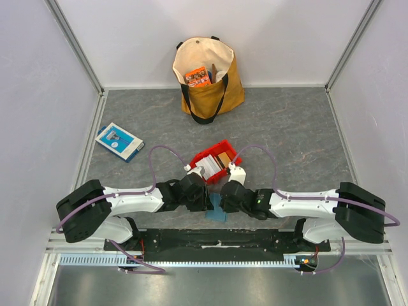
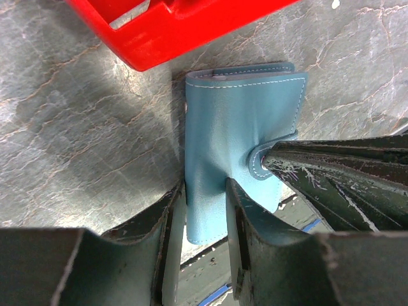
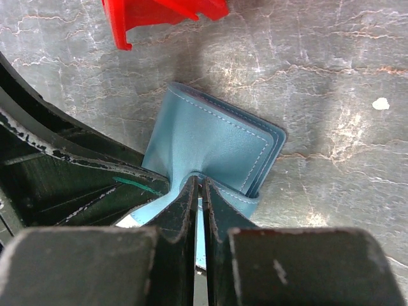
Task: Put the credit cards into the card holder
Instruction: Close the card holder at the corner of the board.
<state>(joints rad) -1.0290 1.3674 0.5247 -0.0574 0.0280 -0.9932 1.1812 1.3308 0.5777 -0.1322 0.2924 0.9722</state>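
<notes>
The card holder [image 2: 236, 127] is a teal folded wallet at the table's near edge, just in front of the red bin [image 1: 203, 155]. My left gripper [image 2: 205, 188] is part open at the wallet's lower edge, one finger on each side. My right gripper [image 3: 200, 182] comes in from the right and is shut on the wallet's small strap tab [image 2: 258, 159], pulling it away from the cover [image 3: 204, 137]. The credit cards [image 1: 213, 164], white-grey and tan-brown, stand in the red bin. In the top view both grippers [image 1: 203, 199] [image 1: 224, 196] meet over the wallet [image 1: 216, 210].
A tan tote bag [image 1: 207, 76] holding an orange pack stands at the back wall. A blue-and-white flat box [image 1: 119, 141] lies at the left. The red bin's corner [image 2: 166, 32] is close behind the wallet. The table's edge and metal rail [image 1: 210, 239] lie right below the grippers.
</notes>
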